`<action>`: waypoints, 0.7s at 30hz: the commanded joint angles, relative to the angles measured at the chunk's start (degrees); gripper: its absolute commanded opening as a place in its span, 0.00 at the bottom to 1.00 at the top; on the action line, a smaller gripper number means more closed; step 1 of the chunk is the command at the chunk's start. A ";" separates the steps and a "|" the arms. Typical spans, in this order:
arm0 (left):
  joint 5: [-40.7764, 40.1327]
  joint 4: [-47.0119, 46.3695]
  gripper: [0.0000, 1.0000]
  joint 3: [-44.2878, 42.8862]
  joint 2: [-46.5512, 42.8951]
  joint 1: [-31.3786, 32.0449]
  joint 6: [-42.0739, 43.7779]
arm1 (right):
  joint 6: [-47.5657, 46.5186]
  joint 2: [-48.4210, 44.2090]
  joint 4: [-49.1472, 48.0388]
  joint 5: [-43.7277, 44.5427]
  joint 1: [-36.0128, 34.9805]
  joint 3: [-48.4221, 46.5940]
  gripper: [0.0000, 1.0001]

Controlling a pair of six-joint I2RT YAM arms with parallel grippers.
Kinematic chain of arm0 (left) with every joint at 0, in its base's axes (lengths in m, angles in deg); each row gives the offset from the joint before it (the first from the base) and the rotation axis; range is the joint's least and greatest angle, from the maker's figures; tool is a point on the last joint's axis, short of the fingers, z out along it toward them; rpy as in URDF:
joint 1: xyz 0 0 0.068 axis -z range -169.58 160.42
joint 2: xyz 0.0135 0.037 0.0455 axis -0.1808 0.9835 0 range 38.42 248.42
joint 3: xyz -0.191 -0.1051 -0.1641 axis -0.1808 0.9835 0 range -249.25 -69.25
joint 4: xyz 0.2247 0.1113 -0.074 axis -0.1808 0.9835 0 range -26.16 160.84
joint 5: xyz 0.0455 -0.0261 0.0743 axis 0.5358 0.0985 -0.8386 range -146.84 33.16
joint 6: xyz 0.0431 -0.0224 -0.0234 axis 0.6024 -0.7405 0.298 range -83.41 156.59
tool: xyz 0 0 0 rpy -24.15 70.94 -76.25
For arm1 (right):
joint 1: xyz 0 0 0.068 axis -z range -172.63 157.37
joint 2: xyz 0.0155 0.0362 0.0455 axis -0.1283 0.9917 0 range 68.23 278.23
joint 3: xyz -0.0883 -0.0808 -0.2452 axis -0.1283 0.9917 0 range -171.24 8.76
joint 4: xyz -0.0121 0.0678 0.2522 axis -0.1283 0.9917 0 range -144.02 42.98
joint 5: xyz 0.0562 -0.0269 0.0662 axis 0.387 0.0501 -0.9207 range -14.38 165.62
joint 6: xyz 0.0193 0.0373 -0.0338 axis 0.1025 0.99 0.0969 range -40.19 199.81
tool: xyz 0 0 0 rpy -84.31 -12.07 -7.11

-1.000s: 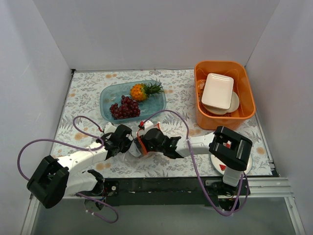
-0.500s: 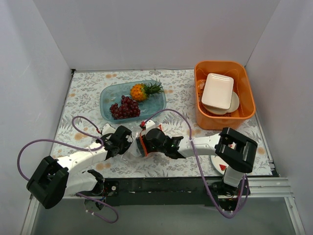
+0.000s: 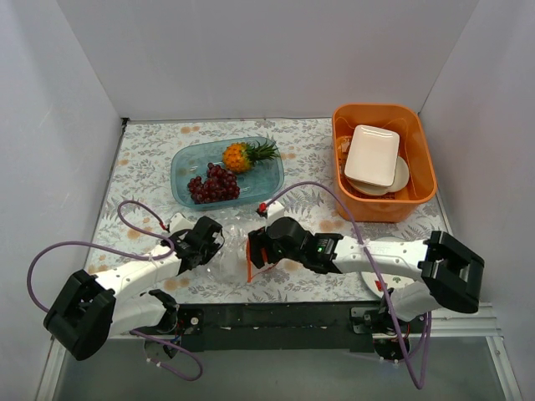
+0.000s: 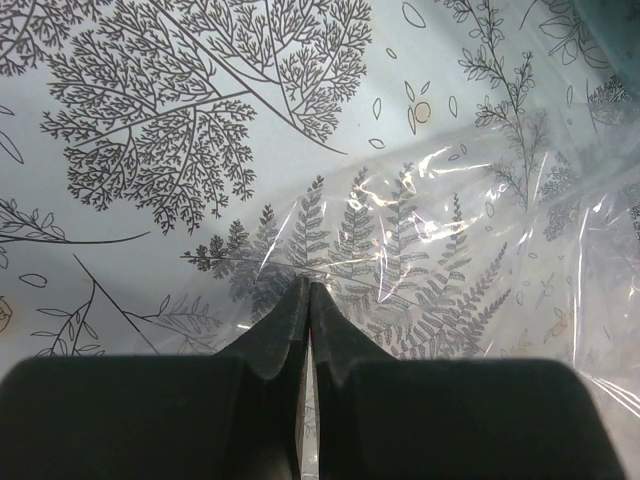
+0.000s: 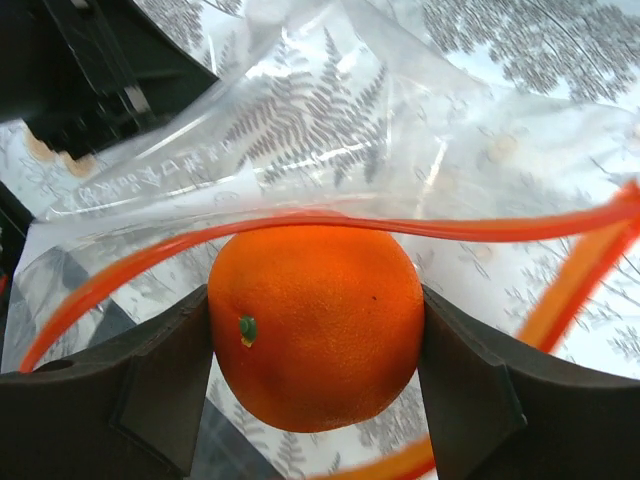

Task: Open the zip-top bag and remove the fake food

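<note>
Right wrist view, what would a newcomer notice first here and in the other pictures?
A bright orange fruit fills that view, clamped in the right gripper's jaws at the zip-top bag's open mouth. The left gripper pinches the bag's clear plastic. Farther back, a teal tray holds pineapple and grapes.

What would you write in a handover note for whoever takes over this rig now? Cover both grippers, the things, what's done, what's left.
Left gripper: shut on the clear crinkly plastic zip-top bag.
Right gripper: shut on the small round orange toy fruit at the bag's open mouth.
Orange-yellow toy pineapple and dark purple toy grapes lie in the translucent teal tray.
Done: bag open, pineapple and grapes out.
Left: draw the orange fruit clear and set it down.
</note>
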 commanded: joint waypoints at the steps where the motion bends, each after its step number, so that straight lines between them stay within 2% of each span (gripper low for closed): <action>1: -2.74 3.79 0.00 1.33 -0.46 -0.67 -2.48 | 0.45 -5.74 4.41 3.16 -0.02 2.44 0.32; 9: -3.26 5.73 0.00 -0.86 -1.69 -0.85 -1.52 | 0.54 -15.93 16.45 5.71 -0.02 1.04 0.30; 14: -3.35 7.05 0.00 -2.36 -3.27 -0.94 -0.47 | -1.39 -20.85 24.10 7.55 0.16 -5.09 0.30; 18: -3.26 7.49 0.00 -3.50 -3.72 -0.94 0.15 | -4.81 -20.08 25.08 7.47 2.26 -11.33 0.31; 21: -2.83 7.93 0.00 -4.64 -4.33 -0.94 0.68 | -8.06 -15.08 22.89 1.42 8.57 -15.38 0.31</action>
